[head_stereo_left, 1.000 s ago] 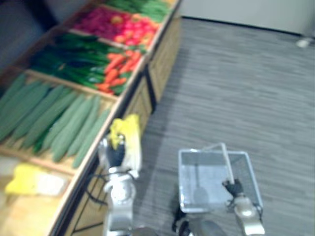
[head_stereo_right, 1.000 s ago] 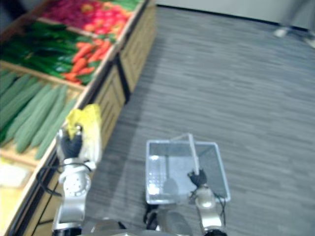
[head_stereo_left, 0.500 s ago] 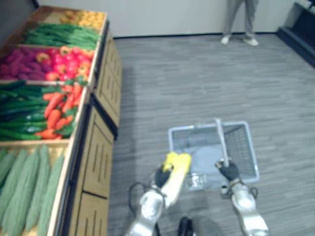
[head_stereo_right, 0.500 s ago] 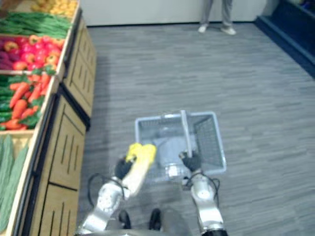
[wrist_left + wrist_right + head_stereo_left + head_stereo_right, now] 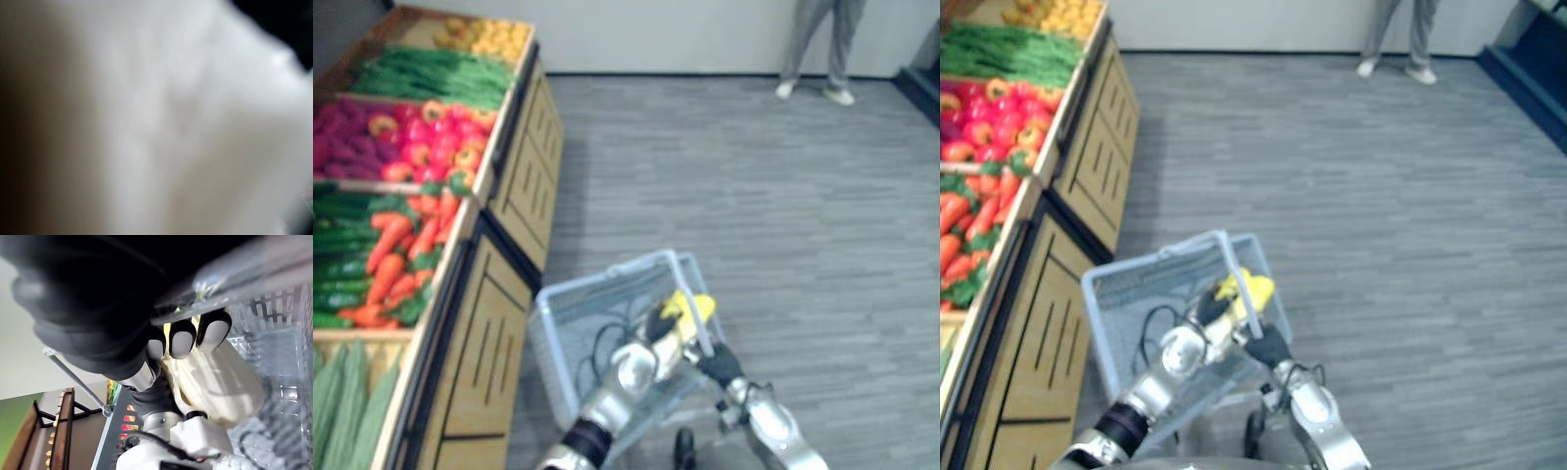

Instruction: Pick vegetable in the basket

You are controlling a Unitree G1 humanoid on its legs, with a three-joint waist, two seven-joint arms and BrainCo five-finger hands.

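Floor: grey striped carpet floor, spreading from the near edge to a pale far wall.
Right hand: the right hand is nearest, at the near right of the basket. In the right wrist view its fingers are curled round the handle, clamped on it.
Handle: the clear handle runs from the right hand toward the far rim, across the top of the basket.
Left hand: the left hand reaches in from the near left, over the open top, just left of the handle. It is closed on the yellow vegetable.
Task item: the yellow vegetable is held in the left hand. Its yellow end sticks out past the hand on the far right side, against the handle. The right wrist view shows its pale body down between the mesh walls. Contact with the bottom of the basket cannot be told.
Basket: the pale mesh basket hangs from the right hand, tilted, beside the produce stand.
Stand: the wooden produce stand lines the left side.
Stand contents, near to far: cucumbers, carrots, red and yellow peppers, green beans.
Background: a person's legs stand at the far wall, well apart from the basket.
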